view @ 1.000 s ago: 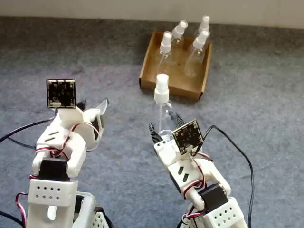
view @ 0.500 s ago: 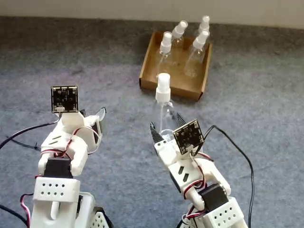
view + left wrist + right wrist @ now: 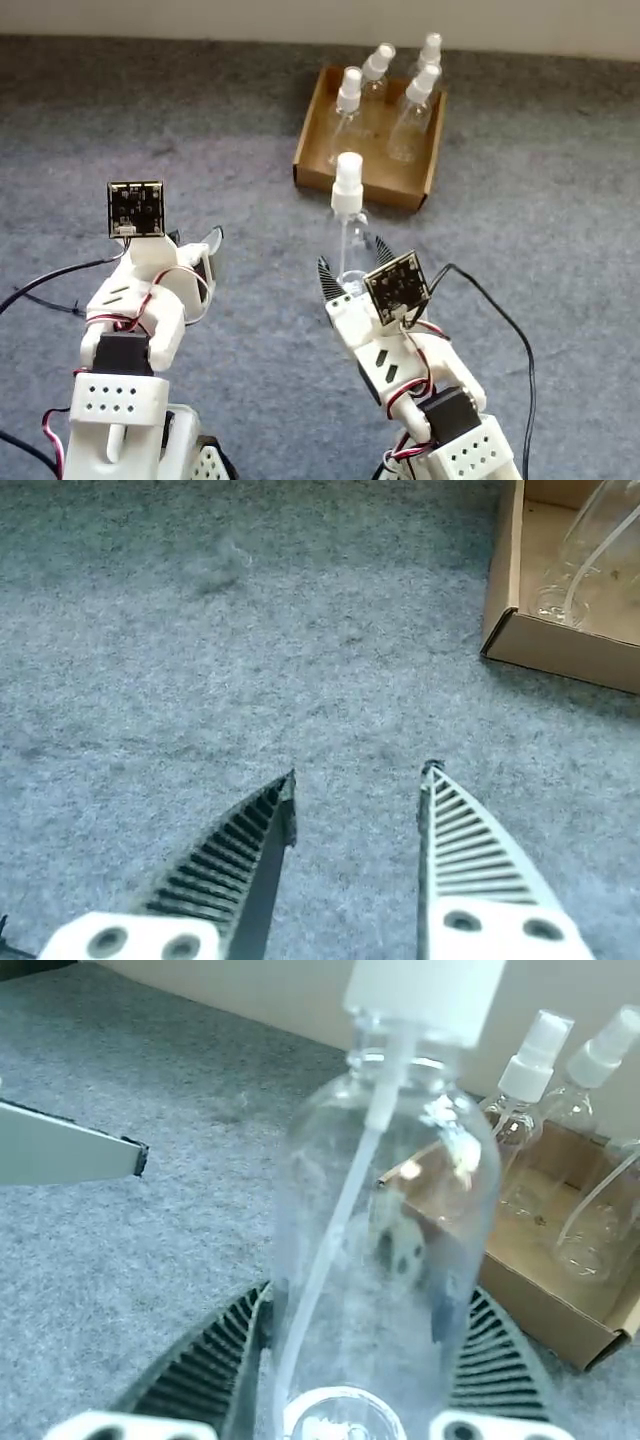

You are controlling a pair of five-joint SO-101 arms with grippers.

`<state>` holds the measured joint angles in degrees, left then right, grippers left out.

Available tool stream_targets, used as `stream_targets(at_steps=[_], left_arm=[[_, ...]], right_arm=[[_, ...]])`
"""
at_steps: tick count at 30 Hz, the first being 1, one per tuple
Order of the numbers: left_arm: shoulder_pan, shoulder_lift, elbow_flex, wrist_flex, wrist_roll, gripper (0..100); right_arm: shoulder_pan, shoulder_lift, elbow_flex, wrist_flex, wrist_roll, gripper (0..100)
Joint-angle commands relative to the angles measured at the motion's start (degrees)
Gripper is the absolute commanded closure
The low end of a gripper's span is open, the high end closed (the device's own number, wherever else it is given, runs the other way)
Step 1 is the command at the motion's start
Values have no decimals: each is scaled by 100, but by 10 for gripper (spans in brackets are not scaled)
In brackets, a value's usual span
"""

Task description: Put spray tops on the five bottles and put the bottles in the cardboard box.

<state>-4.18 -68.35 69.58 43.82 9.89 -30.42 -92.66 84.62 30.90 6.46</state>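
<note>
A clear bottle [image 3: 347, 238] fitted with a white spray top [image 3: 348, 183] is gripped at its base by the fingers of the right gripper [image 3: 349, 266], just near of the cardboard box [image 3: 308, 140]. Four capped bottles [image 3: 408, 120] are seen inside the box. The left gripper [image 3: 358, 780] is held open over the grey carpet [image 3: 200, 630], well left of the bottle.

tabletop [image 3: 200, 130]: covered all over in grey, felt-like carpet, reaching back to a pale wall [image 3: 250, 15].
cardboard box [image 3: 380, 190]: shallow and open-topped, lying flat on the carpet toward the far edge, right of centre.
left black cable [image 3: 60, 272]: trails across the carpet at the near left.
right black cable [image 3: 528, 380]: curves over the carpet at the near right.
</note>
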Motion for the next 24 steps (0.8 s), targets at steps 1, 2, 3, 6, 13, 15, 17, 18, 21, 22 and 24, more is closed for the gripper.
stream_targets(at_steps=[1,2,3,6,13,15,17,18,21,22,24], left_arm=[[-48,-75,-66,-105,-62,811],[-48,-75,-66,-105,-62,811],[-48,-75,-66,-105,-62,811],[-48,-75,-66,-105,-62,811],[-31,-66,-40,-105,-62,811],[-31,-66,31,-123,-62,811],[-22,-66,57,-132,-62,811],[-22,-66,57,-132,-62,811],[-22,-66,57,-132,-62,811],[-22,-66,66,-132,-62,811],[-22,-66,66,-132,-62,811]], right_arm=[[75,-57,-66,48,70,807],[75,-57,-66,48,70,807],[75,-57,-66,48,70,807],[75,-57,-66,48,62,806],[66,-66,-92,-198,88,842],[66,-66,-66,-743,264,910],[48,-66,31,-1200,642,970],[48,-66,154,-1349,782,994],[66,-66,409,-1807,853,993],[75,-66,479,-1974,853,993],[75,-57,725,-2246,853,993]])
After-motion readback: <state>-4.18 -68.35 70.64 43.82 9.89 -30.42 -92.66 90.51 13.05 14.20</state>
